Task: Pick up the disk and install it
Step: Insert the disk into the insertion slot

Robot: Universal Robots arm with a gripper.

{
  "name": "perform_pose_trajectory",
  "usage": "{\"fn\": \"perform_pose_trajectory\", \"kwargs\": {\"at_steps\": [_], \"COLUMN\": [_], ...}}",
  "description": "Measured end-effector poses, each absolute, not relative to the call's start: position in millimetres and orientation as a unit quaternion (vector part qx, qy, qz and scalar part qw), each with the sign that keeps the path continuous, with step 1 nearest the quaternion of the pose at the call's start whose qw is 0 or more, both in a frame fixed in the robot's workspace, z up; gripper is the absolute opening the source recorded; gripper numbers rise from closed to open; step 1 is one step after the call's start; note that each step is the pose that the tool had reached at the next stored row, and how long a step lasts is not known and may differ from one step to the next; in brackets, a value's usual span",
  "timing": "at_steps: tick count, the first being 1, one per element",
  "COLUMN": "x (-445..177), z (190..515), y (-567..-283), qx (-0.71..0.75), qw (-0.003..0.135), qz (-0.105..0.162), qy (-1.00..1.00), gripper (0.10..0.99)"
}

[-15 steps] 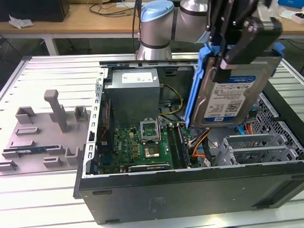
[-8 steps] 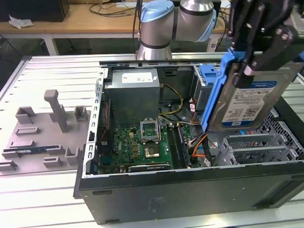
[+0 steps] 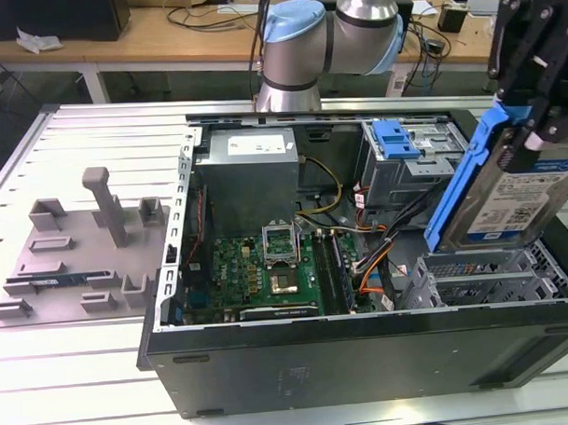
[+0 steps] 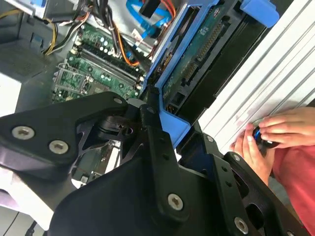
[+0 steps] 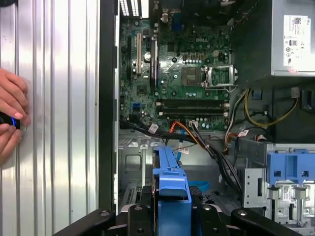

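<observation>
The disk (image 3: 512, 204), silver with a blue-and-white label and blue rails, hangs tilted on edge at the exterior view's right. It is just above the metal drive cage (image 3: 482, 280) in the open computer case (image 3: 363, 350). My gripper (image 3: 532, 111) is shut on its upper end. In the second wrist view the disk (image 4: 206, 54) shows its circuit-board side beyond the black fingers (image 4: 152, 142). In the first wrist view its blue rail (image 5: 170, 187) sticks out from the gripper (image 5: 170, 219) over the cage.
Inside the case are the green motherboard (image 3: 267, 269), a grey power supply (image 3: 250, 167), loose cables (image 3: 369, 256) and a blue latch (image 3: 396, 139). A grey fixture plate (image 3: 71, 257) lies at the exterior view's left. A person's hands (image 4: 275, 132) rest on the ribbed table.
</observation>
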State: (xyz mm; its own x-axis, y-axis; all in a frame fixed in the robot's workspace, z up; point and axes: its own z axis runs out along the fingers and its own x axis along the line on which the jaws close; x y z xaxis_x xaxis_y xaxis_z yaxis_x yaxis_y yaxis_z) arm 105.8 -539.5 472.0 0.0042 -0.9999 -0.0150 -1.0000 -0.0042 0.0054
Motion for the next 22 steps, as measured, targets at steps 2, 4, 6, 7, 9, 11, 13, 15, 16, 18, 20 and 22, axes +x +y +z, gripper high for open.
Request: {"fn": "perform_pose_trajectory", "kwargs": {"at_steps": [2,4,6,7,9,11,13,15,16,18,20,22], "x": [108.7,109.0,109.1,109.1,109.0,108.8,108.8,108.7,108.7,108.7,108.8,108.8], "z": [470.9,470.6,470.5,470.5,469.8,468.4,466.6,464.6,464.1,462.8,461.9,460.8], "y": [-539.7,-539.7,-539.7,-539.7,-539.8,-539.7,-539.9,-540.2,-540.4,-541.0,-541.7,-542.2], "qx": [-0.709,-0.709,-0.709,-0.709,-0.709,-0.709,-0.709,-0.709,-0.709,-0.709,-0.709,-0.709], "qw": [0.003,0.003,0.003,0.003,0.002,0.002,0.002,0.002,0.002,0.002,0.002,0.002], "qz": [0.007,0.007,0.007,0.007,0.006,0.005,0.005,0.005,0.005,0.005,0.005,0.005], "qy": [0.706,0.706,0.706,0.706,0.706,0.706,0.706,0.706,0.706,0.706,0.706,0.706], "gripper": [0.369,0.369,0.369,0.369,0.369,0.369,0.369,0.369,0.369,0.369,0.369,0.369]}}
